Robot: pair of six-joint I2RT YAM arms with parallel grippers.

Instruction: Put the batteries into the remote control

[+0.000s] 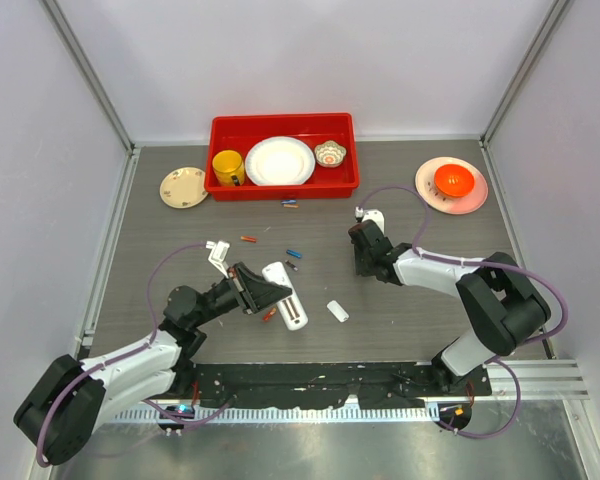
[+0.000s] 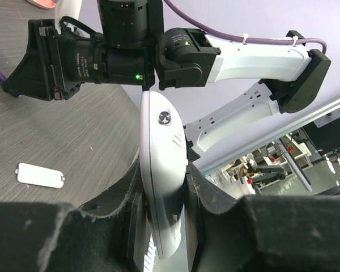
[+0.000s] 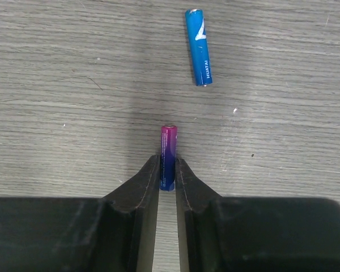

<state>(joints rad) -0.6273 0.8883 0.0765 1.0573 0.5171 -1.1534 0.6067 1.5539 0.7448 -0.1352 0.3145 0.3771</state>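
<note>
My left gripper [image 1: 269, 293] [image 2: 163, 190] is shut on the white remote control [image 1: 291, 306] [image 2: 161, 141], gripping its middle edge-on. My right gripper [image 1: 362, 263] [image 3: 168, 165] is shut on a purple-and-blue battery [image 3: 168, 141], which sticks out past the fingertips over the table. A blue battery [image 3: 198, 47] lies on the table just beyond it. In the top view, loose batteries lie near the remote: an orange one [image 1: 248, 239], a blue one [image 1: 294, 252], a dark one [image 1: 292, 265] and a red one [image 1: 269, 313] beside the remote.
A small flat white cover [image 1: 337, 311] [image 2: 41, 175] lies right of the remote. A red bin [image 1: 220, 187] at the back holds a yellow mug, a white plate and a small bowl. A beige plate [image 1: 184, 187] sits on its left. A pink plate [image 1: 477, 197] with an orange bowl sits back right.
</note>
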